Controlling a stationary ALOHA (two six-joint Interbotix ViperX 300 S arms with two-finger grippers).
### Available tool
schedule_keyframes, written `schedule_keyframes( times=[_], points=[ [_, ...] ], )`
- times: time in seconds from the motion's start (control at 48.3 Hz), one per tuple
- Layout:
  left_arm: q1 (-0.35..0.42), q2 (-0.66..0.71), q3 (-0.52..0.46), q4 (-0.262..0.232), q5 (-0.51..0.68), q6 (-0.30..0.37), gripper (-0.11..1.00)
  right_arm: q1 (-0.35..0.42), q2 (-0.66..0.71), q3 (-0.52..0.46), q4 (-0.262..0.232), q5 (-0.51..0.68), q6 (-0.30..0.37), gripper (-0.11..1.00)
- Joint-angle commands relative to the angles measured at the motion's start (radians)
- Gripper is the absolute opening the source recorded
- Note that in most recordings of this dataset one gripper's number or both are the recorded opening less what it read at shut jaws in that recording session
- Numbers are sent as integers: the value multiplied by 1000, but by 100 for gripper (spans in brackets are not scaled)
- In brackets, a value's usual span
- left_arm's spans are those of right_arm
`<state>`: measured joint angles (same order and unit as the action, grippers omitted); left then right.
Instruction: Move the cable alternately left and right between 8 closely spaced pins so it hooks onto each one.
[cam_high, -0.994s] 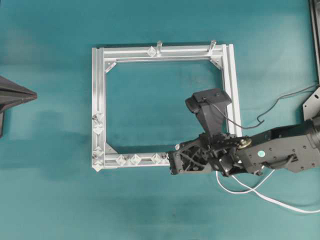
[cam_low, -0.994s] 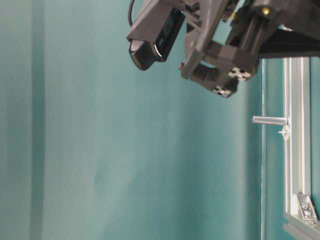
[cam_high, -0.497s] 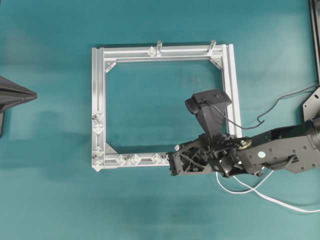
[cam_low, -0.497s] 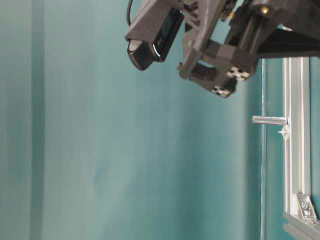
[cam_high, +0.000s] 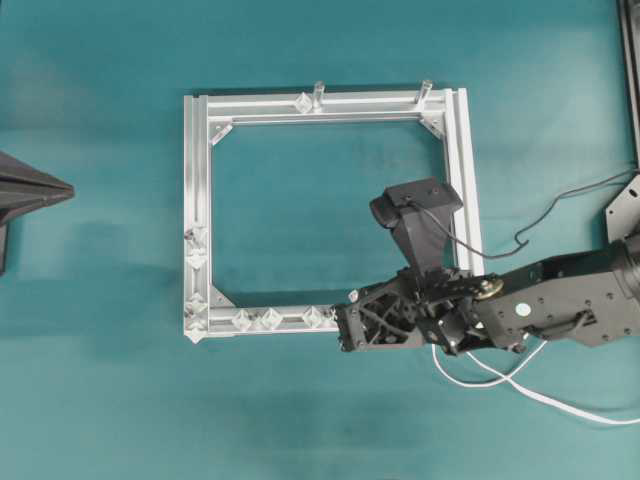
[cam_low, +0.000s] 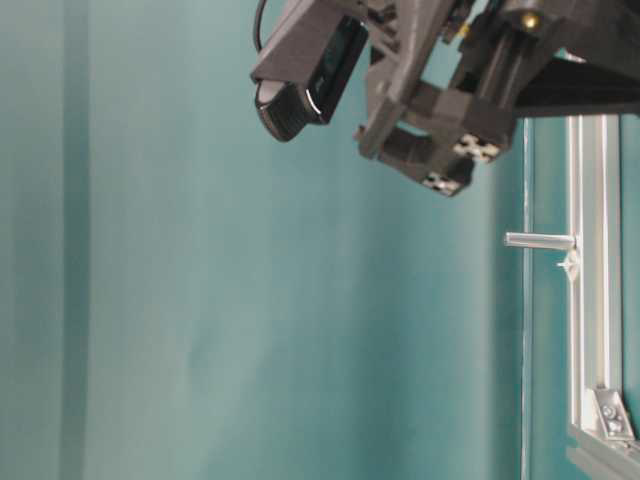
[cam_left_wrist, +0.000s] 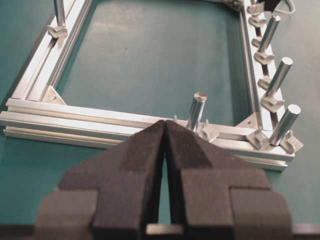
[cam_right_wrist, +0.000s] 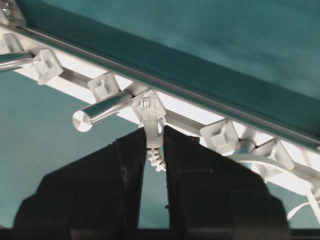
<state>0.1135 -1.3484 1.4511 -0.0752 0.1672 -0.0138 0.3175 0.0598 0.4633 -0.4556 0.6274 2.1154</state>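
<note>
Change: nothing has shifted since the earlier frames; both arms and the cord lie as they did.
Right gripper: right gripper is clamped on the plug of the cable, its fingers pinching the ribbed neck just behind the clear-white tip.
Plug position: the tip sits against the frame rail, between two pins, beside a standing grey post.
Cable run: from the gripper the white cord trails out to the right over the teal table, looping once below the right arm.
Gripper place, overhead: it hangs over the bottom rail of the aluminium frame near its right corner, just right of the nearest pin.
Left gripper: left gripper has its pads pressed together on nothing, parked well left of the frame, pointing at it.
Pins elsewhere: more studs line the left rail and bottom rail; the cord runs against one on the bottom rail, right of the gripper.
</note>
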Motion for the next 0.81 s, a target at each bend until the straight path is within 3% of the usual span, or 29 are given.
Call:
schedule_keyframes(
  times=[0.0, 0.497, 0.787],
  points=[
    [-2, 9, -14, 2, -8, -9, 0, 11, -9, -28, 2, -2, 3, 13],
    [-2, 9, -18, 3, -3, -9, 0, 69, 44, -109, 3, 58, 5, 13],
    [-2, 9, -17, 3, -5, -9, 0, 115, 89, -167, 40, 106, 5, 13]
  ],
)
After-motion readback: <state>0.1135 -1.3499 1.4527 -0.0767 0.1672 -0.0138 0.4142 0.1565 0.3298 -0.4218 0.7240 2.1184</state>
